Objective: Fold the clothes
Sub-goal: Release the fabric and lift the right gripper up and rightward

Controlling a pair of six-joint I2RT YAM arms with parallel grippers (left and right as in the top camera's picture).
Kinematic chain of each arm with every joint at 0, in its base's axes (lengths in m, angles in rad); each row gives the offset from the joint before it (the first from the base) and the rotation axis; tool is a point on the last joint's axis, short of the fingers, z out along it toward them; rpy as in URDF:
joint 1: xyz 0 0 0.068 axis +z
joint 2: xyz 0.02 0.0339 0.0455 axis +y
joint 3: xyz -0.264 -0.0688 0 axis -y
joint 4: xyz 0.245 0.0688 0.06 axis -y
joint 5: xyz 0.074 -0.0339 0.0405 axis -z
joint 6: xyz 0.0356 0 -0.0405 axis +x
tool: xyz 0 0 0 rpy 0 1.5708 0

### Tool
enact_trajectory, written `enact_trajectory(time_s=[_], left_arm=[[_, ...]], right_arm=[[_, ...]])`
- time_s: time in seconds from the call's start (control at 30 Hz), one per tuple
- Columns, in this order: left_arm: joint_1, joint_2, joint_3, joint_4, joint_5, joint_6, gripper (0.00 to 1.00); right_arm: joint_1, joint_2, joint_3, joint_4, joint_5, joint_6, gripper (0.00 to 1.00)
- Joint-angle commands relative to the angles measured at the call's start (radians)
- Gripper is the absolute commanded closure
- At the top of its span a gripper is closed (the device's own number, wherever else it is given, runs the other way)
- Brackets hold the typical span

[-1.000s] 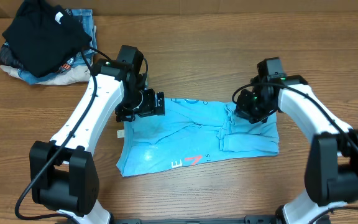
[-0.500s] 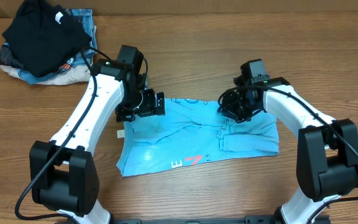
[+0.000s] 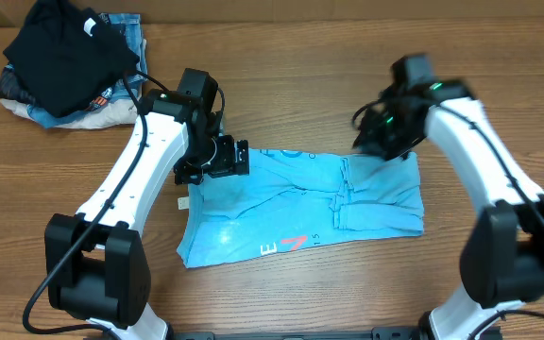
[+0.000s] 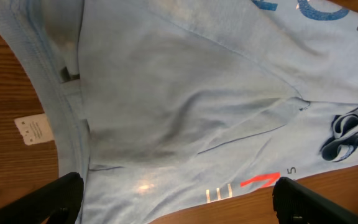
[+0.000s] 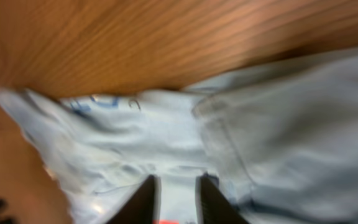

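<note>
We see the T-shirt (image 3: 300,203) lying on the bench (image 3: 300,76), roughly midway between its left and right edges and nearer the front edge than the back. The bench is brown wood-grain board, smooth and matt.

The shirt is light sky-blue cotton, soft and creased, laid out as a rough rectangle with a sleeve and side doubled inward on the right half. Its lettering (image 3: 286,246) runs along the front hem in white and red-orange, with dark blue letters near the back edge. A small white tag (image 4: 35,129) rests on the wood just beside the ribbed collar.

The left pincer (image 3: 217,161) hangs over the shirt's back left corner with its jaws spread wide and nothing between them. In the wrist view its dark fingers (image 4: 61,196) frame the cloth below.

The right pincer (image 3: 381,142) is over the shirt's back right corner. Its view is blurred, but the fingers (image 5: 143,199) stand a little apart, the jaws parted and gripping nothing.

At the back left corner of the bench, well apart, a black garment (image 3: 64,52) sits on a denim and beige pile (image 3: 111,104)
</note>
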Motion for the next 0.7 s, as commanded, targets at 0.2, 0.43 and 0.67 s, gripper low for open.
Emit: enact_trajectory(time_s=[0.2, 0.43, 0.67], left_arm=[[0.002, -0.016, -0.003, 0.008, -0.022, 0.022, 0.0], [0.002, -0.016, -0.003, 0.008, -0.022, 0.022, 0.0], [0.002, -0.015, -0.003, 0.021, -0.022, 0.022, 0.0]], right_arm=[[-0.172, -0.163, 0.219, -0.276, 0.346, -0.018, 0.0], [-0.386, -0.176, 0.214, -0.378, 0.351, -0.022, 0.0], [-0.501, -0.175, 0.128, -0.337, 0.225, -0.153, 0.0]])
